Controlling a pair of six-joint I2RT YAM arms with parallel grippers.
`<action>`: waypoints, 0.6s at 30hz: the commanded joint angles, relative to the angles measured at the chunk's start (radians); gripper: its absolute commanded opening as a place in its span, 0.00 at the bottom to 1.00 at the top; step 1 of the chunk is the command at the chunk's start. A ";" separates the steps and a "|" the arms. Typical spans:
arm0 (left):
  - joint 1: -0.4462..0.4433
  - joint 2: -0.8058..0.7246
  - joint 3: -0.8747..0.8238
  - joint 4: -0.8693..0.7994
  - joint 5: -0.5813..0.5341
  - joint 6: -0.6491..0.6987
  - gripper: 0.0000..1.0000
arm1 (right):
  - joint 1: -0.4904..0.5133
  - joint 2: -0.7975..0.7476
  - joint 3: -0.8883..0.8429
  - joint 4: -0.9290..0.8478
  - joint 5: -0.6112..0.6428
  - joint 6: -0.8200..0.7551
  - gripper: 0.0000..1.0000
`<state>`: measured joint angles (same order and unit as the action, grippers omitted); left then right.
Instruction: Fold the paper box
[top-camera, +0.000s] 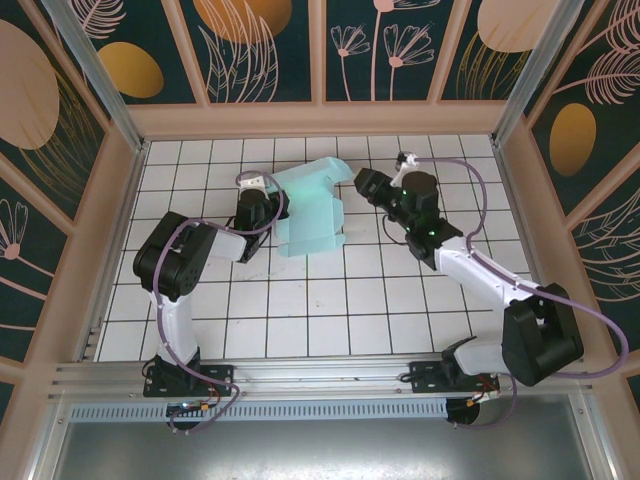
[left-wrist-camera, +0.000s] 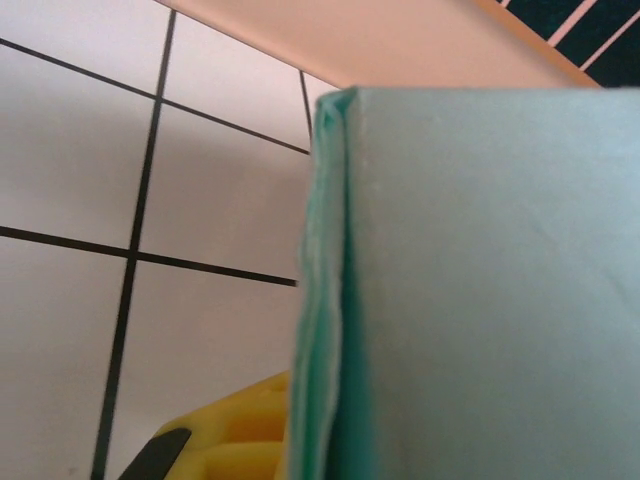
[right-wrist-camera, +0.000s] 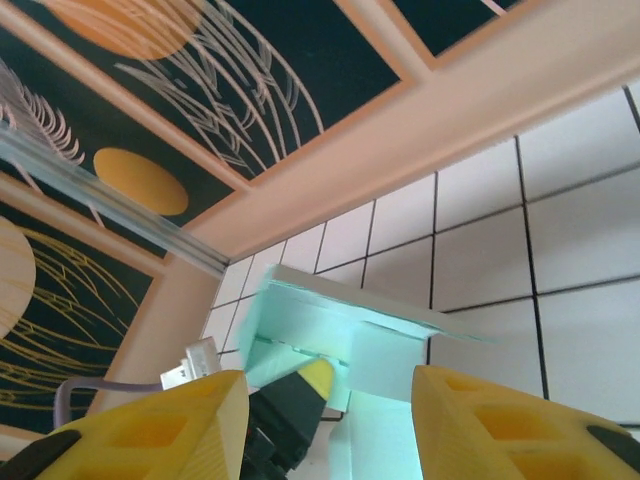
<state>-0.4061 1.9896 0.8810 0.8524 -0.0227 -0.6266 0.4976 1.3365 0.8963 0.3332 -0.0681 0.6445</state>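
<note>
The paper box (top-camera: 312, 212) is pale teal card, partly folded, with raised walls and a flap lifted at its far end, lying mid-table. My left gripper (top-camera: 277, 207) is at the box's left wall and shut on it. In the left wrist view the card wall (left-wrist-camera: 480, 290) stands edge-on, with one yellow finger (left-wrist-camera: 235, 430) on its left side and the other finger hidden behind it. My right gripper (top-camera: 362, 186) hovers open just right of the box's far end. In the right wrist view its yellow fingers (right-wrist-camera: 170, 430) are spread wide, with the box (right-wrist-camera: 330, 330) ahead of them.
The white tiled floor (top-camera: 300, 300) is enclosed by low peach walls (top-camera: 320, 118) with dark patterned panels above. The back wall runs close behind the box. Open tiles lie in front of the box, toward the arm bases (top-camera: 185, 375).
</note>
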 joint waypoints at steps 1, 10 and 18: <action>0.003 -0.041 0.025 -0.014 -0.060 0.045 0.00 | 0.064 0.050 0.145 -0.116 0.068 -0.116 0.47; 0.002 -0.059 0.009 0.000 -0.069 0.046 0.00 | 0.160 0.319 0.464 -0.282 0.042 -0.181 0.45; 0.001 -0.074 -0.009 0.005 -0.082 0.059 0.00 | 0.135 0.413 0.506 -0.293 -0.020 -0.123 0.40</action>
<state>-0.4061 1.9488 0.8822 0.8402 -0.0879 -0.5888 0.6449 1.7340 1.3552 0.0517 -0.0612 0.5041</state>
